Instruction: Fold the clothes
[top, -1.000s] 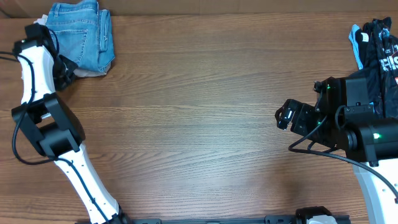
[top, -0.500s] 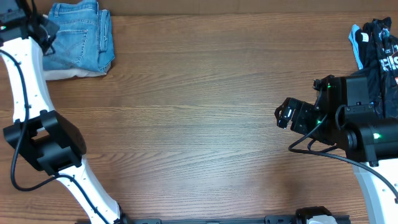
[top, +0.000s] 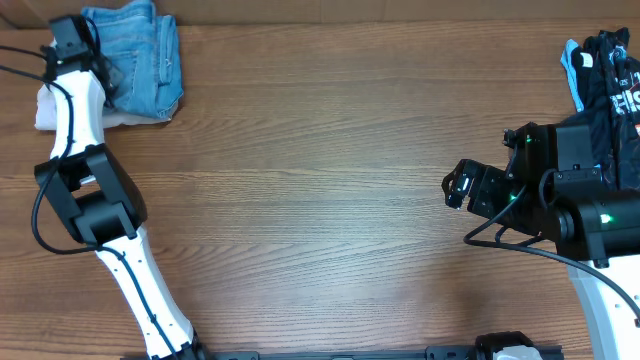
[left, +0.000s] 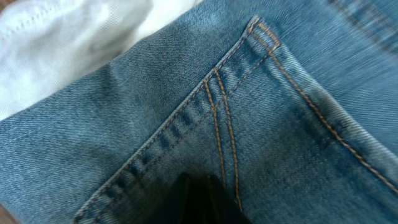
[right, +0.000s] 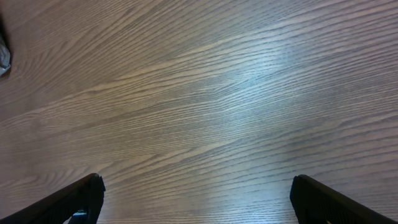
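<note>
While the left gripper (left: 202, 198) is moving over the jeans (top: 150, 60) far left, the right gripper (right: 196, 186) is hanging spread apart | left closure: cannot tell

The table (top: 320, 200) is mid-brown wood with fine darker grain streaks. At the table's top left corner in the overhead view, the jeans (top: 140, 60) are faded light blue denim with doubled tan-orange stitching, and the cloth (top: 46, 108) beside them is cream-white. At the table's right edge a garment (top: 605, 60) is black with white lettering and light blue trim. The left arm (top: 75, 115) is white with black joints. The right arm (top: 590, 215) is black with small green lights.
</note>
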